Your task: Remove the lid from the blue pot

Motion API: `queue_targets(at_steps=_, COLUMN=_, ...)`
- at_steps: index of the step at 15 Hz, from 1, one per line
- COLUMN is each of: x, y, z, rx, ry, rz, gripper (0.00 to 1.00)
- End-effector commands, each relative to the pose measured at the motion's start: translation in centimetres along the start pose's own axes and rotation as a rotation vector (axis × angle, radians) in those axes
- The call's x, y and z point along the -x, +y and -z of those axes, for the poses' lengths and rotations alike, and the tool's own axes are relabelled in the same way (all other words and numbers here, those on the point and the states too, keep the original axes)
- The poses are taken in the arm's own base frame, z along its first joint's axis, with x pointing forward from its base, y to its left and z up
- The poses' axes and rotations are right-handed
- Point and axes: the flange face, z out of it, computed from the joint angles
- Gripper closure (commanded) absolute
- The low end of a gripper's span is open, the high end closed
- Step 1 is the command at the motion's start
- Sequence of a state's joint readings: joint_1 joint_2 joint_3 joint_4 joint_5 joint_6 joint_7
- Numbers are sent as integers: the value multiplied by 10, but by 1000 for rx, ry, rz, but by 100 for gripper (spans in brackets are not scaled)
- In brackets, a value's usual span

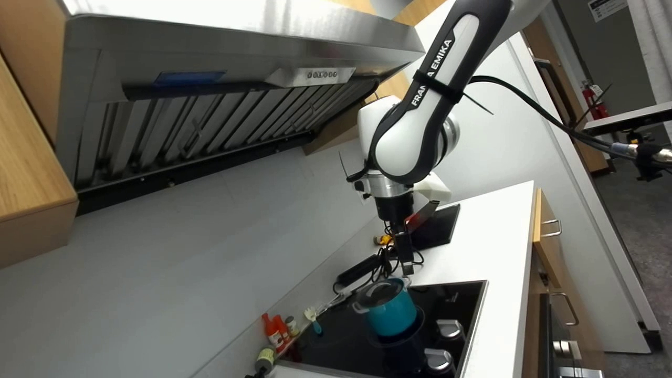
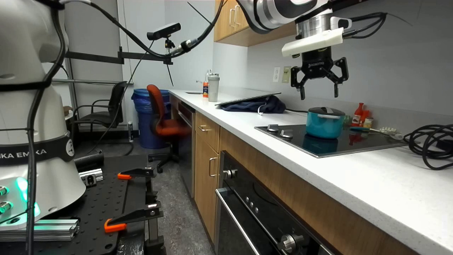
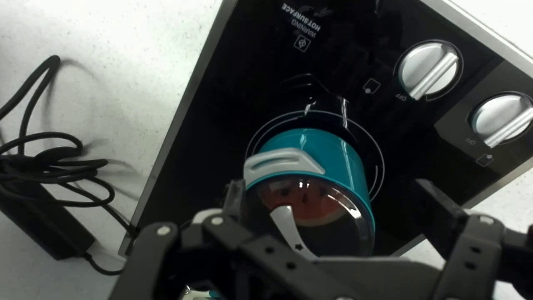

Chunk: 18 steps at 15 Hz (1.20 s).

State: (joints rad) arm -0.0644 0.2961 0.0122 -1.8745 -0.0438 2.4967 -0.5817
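The blue pot (image 1: pixel 395 316) stands upright on the black cooktop and shows in both exterior views (image 2: pixel 322 126) and in the wrist view (image 3: pixel 343 162). Its dark see-through lid (image 1: pixel 379 292) sits on top, also seen in an exterior view (image 2: pixel 326 111) and the wrist view (image 3: pixel 333 237). A pale lid handle (image 3: pixel 289 231) arches across it, partly hidden by my gripper. A red watermelon slice shows through the lid. My gripper (image 2: pixel 319 95) is open and empty above the pot. In the wrist view, its fingers (image 3: pixel 331 186) are spread wide over the lid.
The cooktop (image 3: pixel 233 104) has silver knobs (image 3: pixel 431 68). Red bottles (image 2: pixel 357 115) and a utensil (image 2: pixel 385 131) lie behind the pot by the wall. Black cables (image 2: pixel 430 141) lie on the counter. A range hood (image 1: pixel 236 63) hangs above.
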Motion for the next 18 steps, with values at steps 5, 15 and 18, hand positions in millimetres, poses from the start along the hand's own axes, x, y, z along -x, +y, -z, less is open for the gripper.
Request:
queue_targets(at_steps=5, x=-35, y=15, z=-15, rx=-5, ry=39, rz=95, gripper=0)
queue_targets(at_steps=15, x=-50, y=24, z=-36, rx=-65, ry=19, rz=235, gripper=1)
queue_targets(at_steps=18, x=-55, y=27, z=-37, rx=-75, ry=15, rz=257, gripper=3)
